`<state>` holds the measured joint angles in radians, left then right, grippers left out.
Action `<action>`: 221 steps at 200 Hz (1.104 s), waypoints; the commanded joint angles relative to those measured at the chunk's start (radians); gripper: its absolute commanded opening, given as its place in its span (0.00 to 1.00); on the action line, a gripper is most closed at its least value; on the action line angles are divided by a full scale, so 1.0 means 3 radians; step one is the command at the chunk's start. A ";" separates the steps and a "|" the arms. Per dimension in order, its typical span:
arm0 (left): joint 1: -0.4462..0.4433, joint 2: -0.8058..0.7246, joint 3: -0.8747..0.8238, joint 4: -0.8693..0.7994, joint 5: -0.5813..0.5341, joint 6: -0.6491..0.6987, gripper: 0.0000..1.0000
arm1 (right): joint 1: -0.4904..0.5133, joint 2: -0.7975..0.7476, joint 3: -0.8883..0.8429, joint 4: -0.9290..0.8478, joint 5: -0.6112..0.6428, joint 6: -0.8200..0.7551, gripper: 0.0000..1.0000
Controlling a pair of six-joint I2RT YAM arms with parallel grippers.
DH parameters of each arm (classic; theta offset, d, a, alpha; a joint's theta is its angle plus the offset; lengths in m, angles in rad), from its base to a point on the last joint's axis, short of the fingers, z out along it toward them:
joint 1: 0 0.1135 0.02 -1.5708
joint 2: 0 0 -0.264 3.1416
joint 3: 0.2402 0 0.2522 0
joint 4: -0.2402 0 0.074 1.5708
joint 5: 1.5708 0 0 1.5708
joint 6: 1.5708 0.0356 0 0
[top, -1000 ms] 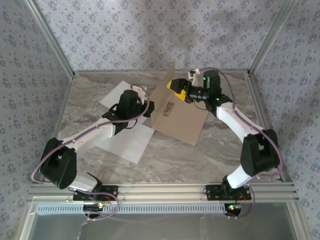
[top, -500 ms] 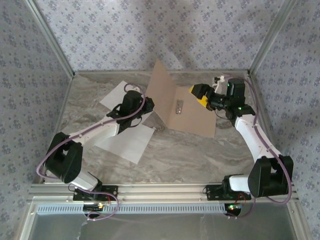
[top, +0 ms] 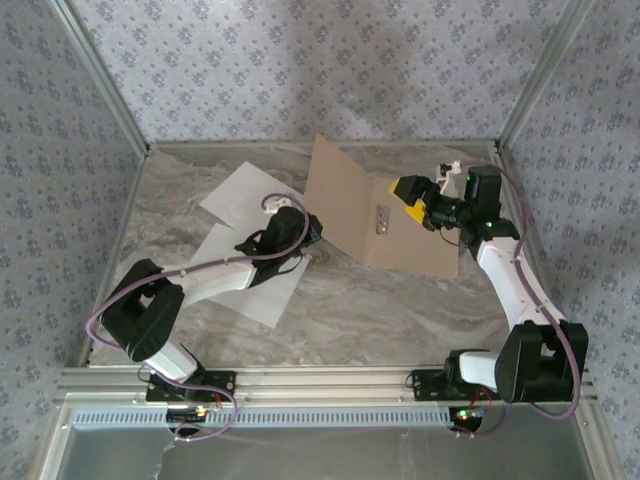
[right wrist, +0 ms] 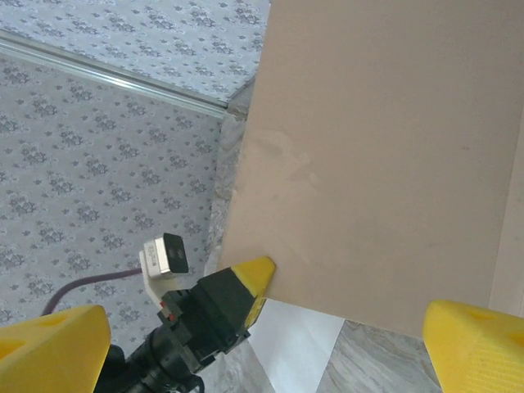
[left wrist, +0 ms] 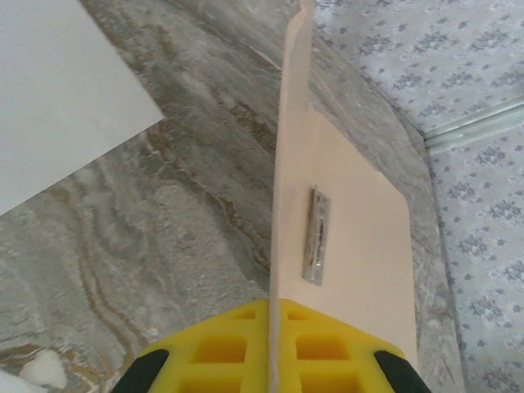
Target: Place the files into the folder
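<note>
The tan folder [top: 420, 240] lies open, its right half flat on the table and its left flap [top: 340, 190] standing up. A silver clip [top: 381, 220] sits by the spine. My left gripper [top: 313, 232] is shut on the flap's lower edge. In the left wrist view the flap [left wrist: 291, 164] runs edge-on between the yellow fingers of the left gripper [left wrist: 270, 327], with the clip [left wrist: 315, 233] to its right. My right gripper [top: 410, 195] hangs open over the folder's right half, facing the flap [right wrist: 385, 147]. Two white files [top: 245, 195] [top: 250, 285] lie left of the folder.
Metal frame posts and patterned walls close the marble table [top: 400, 300] at the back and sides. A white file's corner [left wrist: 57, 98] lies left of the flap. In the right wrist view the left gripper's tip [right wrist: 250, 282] pinches the flap's corner above a white file [right wrist: 295, 348].
The folder has slid to the right and opened wider. My left gripper followed it right, holding the flap. My right gripper drew back to the right, off the flap.
</note>
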<state>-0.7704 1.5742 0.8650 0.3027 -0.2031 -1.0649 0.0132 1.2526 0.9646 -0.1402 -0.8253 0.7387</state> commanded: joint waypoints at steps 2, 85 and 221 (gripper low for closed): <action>-0.0054 -0.0079 -0.0145 0.0175 -0.0257 -0.0251 0.05 | -0.0029 -0.0082 -0.0049 -0.0027 -0.0092 -0.0090 1.00; -0.0356 0.0203 -0.0267 0.0407 -0.0548 -0.0690 0.06 | -0.0067 -0.0090 -0.0184 0.0037 -0.0120 -0.0079 1.00; -0.0407 0.0041 -0.0292 -0.0119 -0.0520 -0.0785 0.79 | -0.0169 -0.0166 -0.0348 0.0056 -0.0144 -0.0085 1.00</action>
<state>-0.8867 1.6684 0.7742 0.3515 -0.3519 -1.2713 -0.0315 1.2190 0.8749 -0.1352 -0.8532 0.7242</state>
